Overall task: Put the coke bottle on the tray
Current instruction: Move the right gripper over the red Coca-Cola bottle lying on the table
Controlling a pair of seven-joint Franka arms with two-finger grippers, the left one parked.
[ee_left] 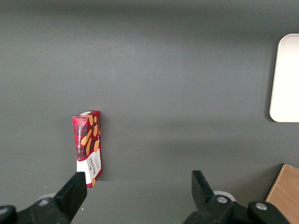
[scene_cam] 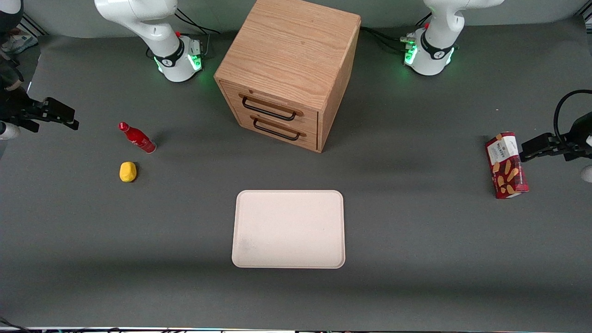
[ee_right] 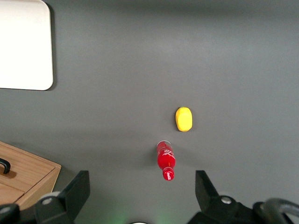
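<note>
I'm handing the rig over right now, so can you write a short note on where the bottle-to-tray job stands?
Gripper: open, holding nothing, raised above the table at the working arm's end, over the bottle.
Bottle: standing on the table beside the yellow lump, untouched.
Tray: bare, in front of the drawers, nearer the camera.
Done: nothing.
Left: descend, grasp the bottle, carry it over, set it on the tray.

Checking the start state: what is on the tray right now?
Nothing: the tray shows only bare surface. The coke bottle stands on the table toward the working arm's end, with the open gripper apart from it.
</note>
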